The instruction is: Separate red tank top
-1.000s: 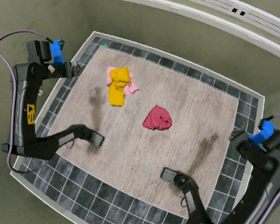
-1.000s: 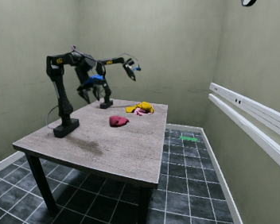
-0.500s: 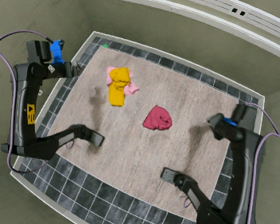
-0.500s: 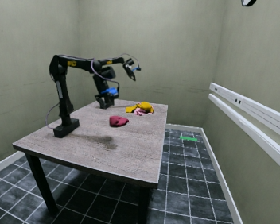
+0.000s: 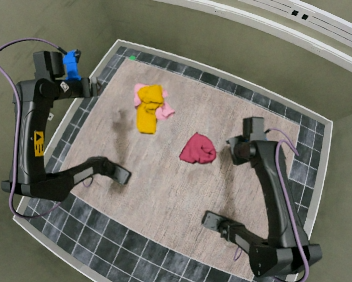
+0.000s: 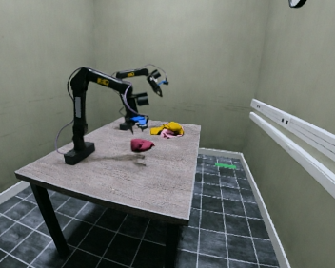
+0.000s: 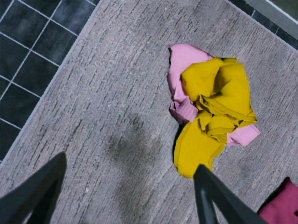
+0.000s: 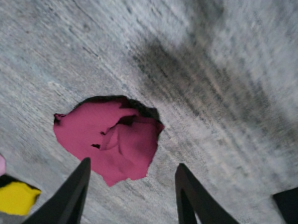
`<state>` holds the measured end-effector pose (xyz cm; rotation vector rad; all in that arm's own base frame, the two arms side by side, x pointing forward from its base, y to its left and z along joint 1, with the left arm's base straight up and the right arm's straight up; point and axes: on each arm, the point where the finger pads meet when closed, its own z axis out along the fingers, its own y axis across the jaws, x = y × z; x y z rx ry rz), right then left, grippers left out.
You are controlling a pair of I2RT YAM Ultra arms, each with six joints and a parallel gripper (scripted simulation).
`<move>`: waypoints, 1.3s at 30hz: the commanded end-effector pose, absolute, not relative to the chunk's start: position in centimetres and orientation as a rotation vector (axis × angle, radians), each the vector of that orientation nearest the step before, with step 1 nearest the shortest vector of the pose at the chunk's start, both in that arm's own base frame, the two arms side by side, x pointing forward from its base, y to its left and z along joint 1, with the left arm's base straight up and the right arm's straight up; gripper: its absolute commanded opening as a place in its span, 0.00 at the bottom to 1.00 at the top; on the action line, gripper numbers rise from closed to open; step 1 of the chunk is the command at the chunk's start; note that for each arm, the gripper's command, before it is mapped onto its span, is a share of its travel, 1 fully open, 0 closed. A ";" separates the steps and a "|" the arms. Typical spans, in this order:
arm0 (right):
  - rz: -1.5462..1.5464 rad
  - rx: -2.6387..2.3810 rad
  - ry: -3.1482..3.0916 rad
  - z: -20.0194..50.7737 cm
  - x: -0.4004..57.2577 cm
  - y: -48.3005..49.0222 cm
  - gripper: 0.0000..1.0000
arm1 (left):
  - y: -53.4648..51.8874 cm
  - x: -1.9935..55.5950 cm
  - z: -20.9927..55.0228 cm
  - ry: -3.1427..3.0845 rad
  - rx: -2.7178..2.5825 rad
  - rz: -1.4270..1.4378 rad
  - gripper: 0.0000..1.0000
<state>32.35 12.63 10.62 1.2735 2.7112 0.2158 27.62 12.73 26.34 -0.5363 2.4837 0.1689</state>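
Observation:
The red tank top (image 5: 198, 149) (image 6: 142, 144) (image 8: 120, 145) lies crumpled near the middle of the table, apart from the pile; its corner shows at lower right in the left wrist view (image 7: 284, 204). The yellow garment (image 5: 147, 117) (image 6: 174, 126) (image 7: 197, 150) lies over the pink garment (image 5: 165, 111) (image 7: 185, 55) in the pile. My right gripper (image 8: 135, 166) (image 6: 137, 129) is partly open and empty, above the table beside the red tank top. My left gripper (image 7: 134, 164) (image 5: 95, 86) is open and empty, raised near the table's left edge, beside the pile.
The table (image 5: 168, 190) (image 6: 108, 185) has tiled floor around it. The pile sits on the left arm's half, toward the back. A yellow corner (image 8: 17, 199) shows at lower left in the right wrist view. A green patch (image 6: 226, 165) is on the floor.

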 end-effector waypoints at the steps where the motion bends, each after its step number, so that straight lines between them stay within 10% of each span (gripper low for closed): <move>1: 0.170 1.445 2.656 8.4 31.7 15.3 0.60 | 12.7 28.0 28.2 2.433 -0.510 0.176 0.92; 39: -0.037 1.573 2.719 1.6 24.5 22.7 0.60 | 12.7 28.0 28.2 2.433 -0.510 0.176 0.92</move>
